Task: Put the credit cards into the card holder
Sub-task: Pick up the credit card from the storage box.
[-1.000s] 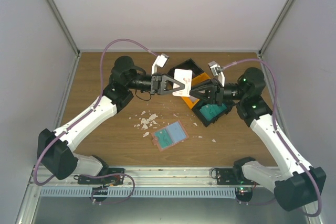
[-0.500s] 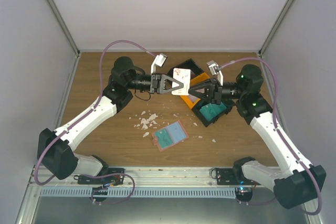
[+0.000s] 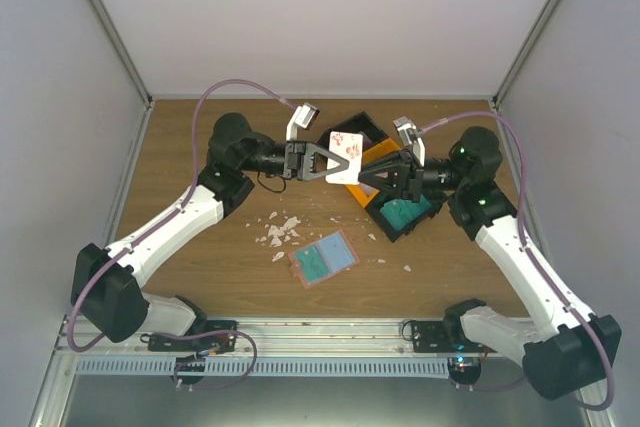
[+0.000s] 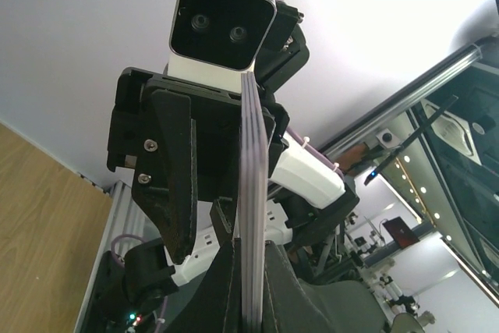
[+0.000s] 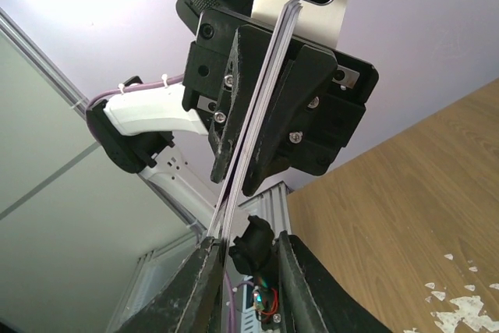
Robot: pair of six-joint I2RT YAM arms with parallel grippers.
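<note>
My left gripper [image 3: 332, 159] is shut on a thin stack of white credit cards with red markings [image 3: 346, 153] and holds it in the air over the bins. In the left wrist view the stack [image 4: 251, 193] stands edge-on between my fingers. My right gripper [image 3: 368, 175] is open, its fingers on either side of the stack's free edge. In the right wrist view the cards [image 5: 253, 142] reach down beside one finger [image 5: 199, 286]. The salmon-pink card holder [image 3: 323, 258] lies open on the table, showing teal inside. More teal cards [image 3: 405, 213] lie in a black bin.
A black and orange bin [image 3: 378, 154] and another black bin [image 3: 362, 127] stand at the back, under the grippers. White crumbs [image 3: 280, 230] lie scattered left of the card holder, with a few more [image 3: 407, 268] to its right. Grey walls enclose the table.
My right gripper has moved a little left, closing in around the held cards. The left gripper has held the cards nearly still.
</note>
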